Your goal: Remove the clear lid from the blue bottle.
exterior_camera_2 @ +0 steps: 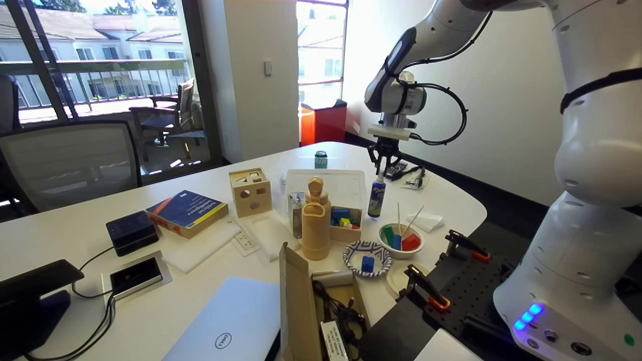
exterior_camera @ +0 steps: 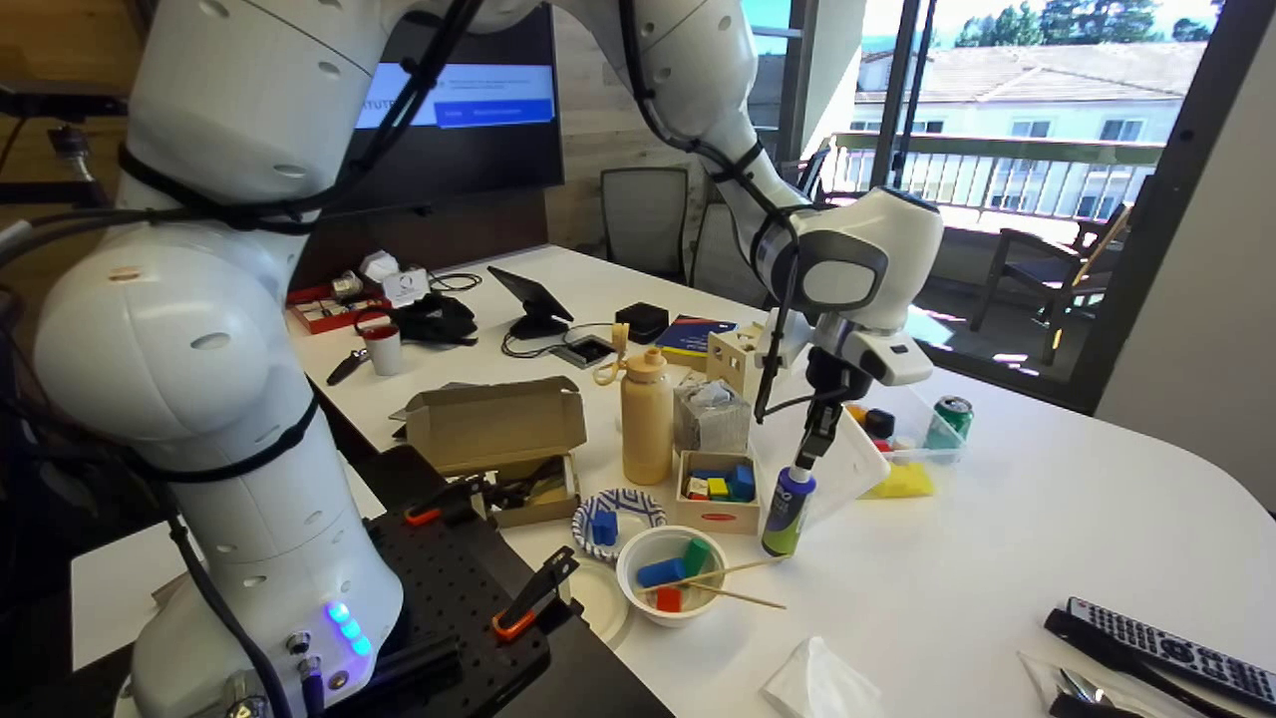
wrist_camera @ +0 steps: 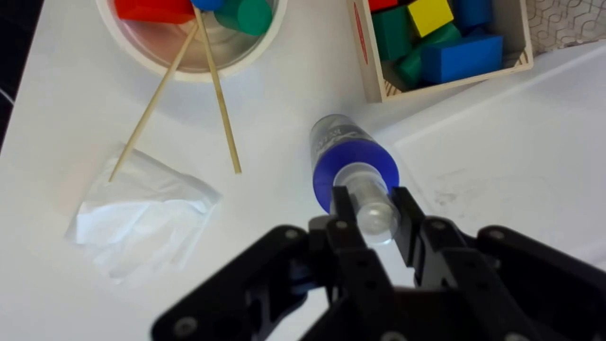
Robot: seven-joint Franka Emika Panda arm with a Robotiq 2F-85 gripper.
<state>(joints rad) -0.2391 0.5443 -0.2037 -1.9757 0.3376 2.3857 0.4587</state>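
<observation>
The small blue bottle (exterior_camera: 788,514) hangs from my gripper just above the white table, its green lower band showing in an exterior view. It also shows in an exterior view (exterior_camera_2: 376,200) and in the wrist view (wrist_camera: 355,151), seen from above. The clear lid (wrist_camera: 375,215) sits on its top, whitish and see-through with a domed end. My gripper (wrist_camera: 370,192) has one black finger on each side of the lid, and the lid fills the gap between them. The gripper comes from above in both exterior views (exterior_camera: 803,459) (exterior_camera_2: 380,166). The fingers hide part of the lid's sides.
A white bowl (exterior_camera: 630,588) with blocks and two wooden sticks stands near the bottle. A wooden box (exterior_camera: 713,516) of blocks and a clear plastic bin lid (exterior_camera_2: 346,173) are close beside it. A tan bottle (exterior_camera: 648,424) stands taller behind. A crumpled white napkin (wrist_camera: 147,213) lies nearby.
</observation>
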